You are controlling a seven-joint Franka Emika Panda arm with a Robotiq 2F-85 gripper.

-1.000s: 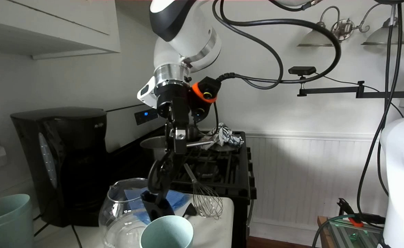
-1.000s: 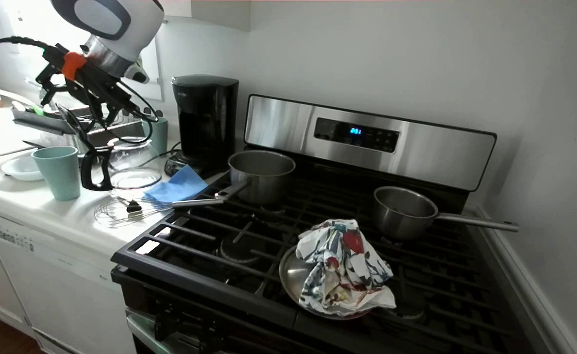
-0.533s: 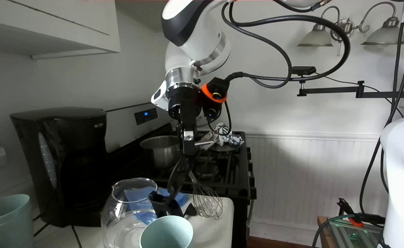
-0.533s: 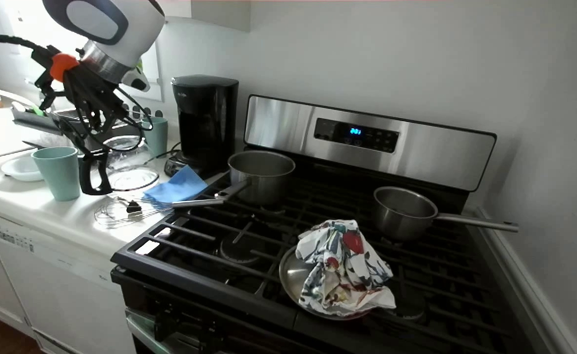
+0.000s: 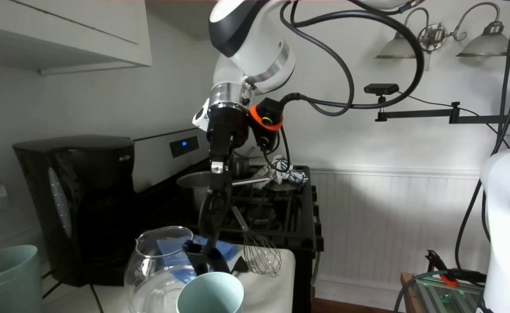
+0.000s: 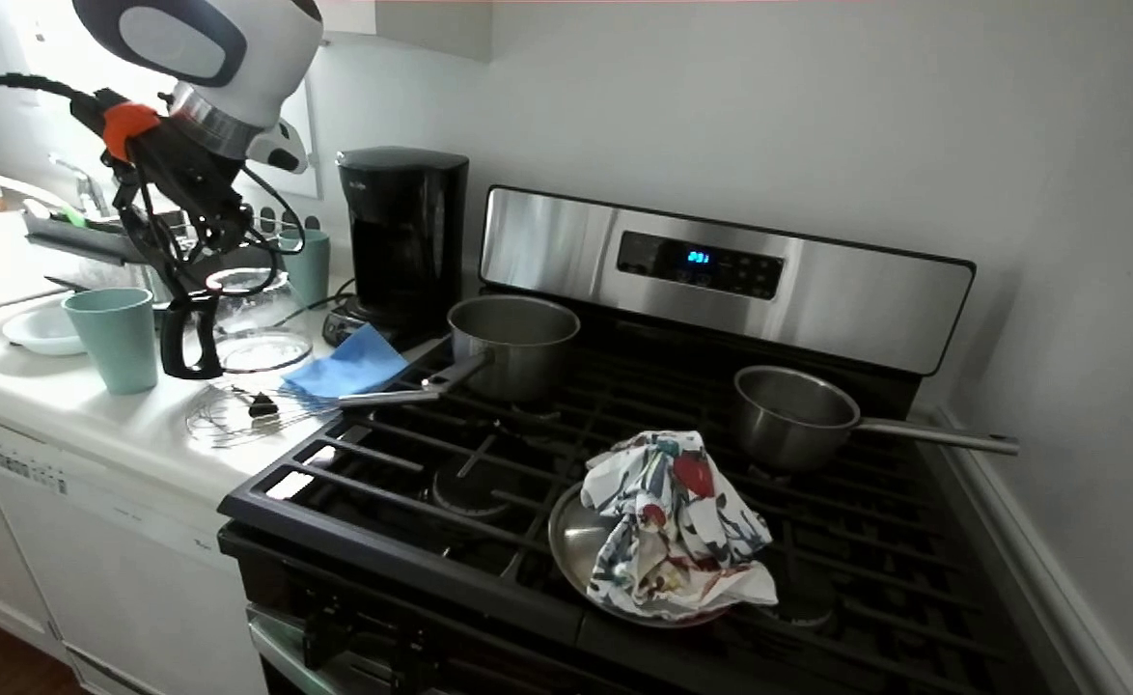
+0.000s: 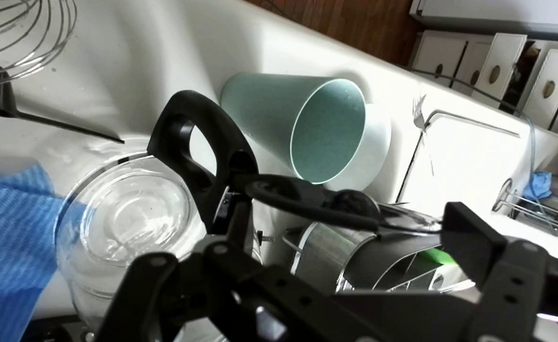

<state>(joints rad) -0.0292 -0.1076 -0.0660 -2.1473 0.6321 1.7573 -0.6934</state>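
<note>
Meeting the gas stove at one end edge, the white counter bears a black coffee maker near its back corner there. Nearer the front edge and farther from the stove, the glass carafe stands upright, with the gripper hanging above, jaws spread well apart, not clenched. A metal canister crowds the side away from the stove, a green cup stands near the front edge, a blue cloth lies toward the stove end and a whisk by the front stove-end corner, so low sideways room looks tight. The carafe's black handle juts toward the front edge, just beside the cup. Nearest the jaws, a black lid rises tilted from the handle's top, leaning away from the stove; in the wrist view it lies between them, its long axis running from one jaw toward the other. Seen nearly edge-on, it may touch a jaw; I cannot tell.
</note>
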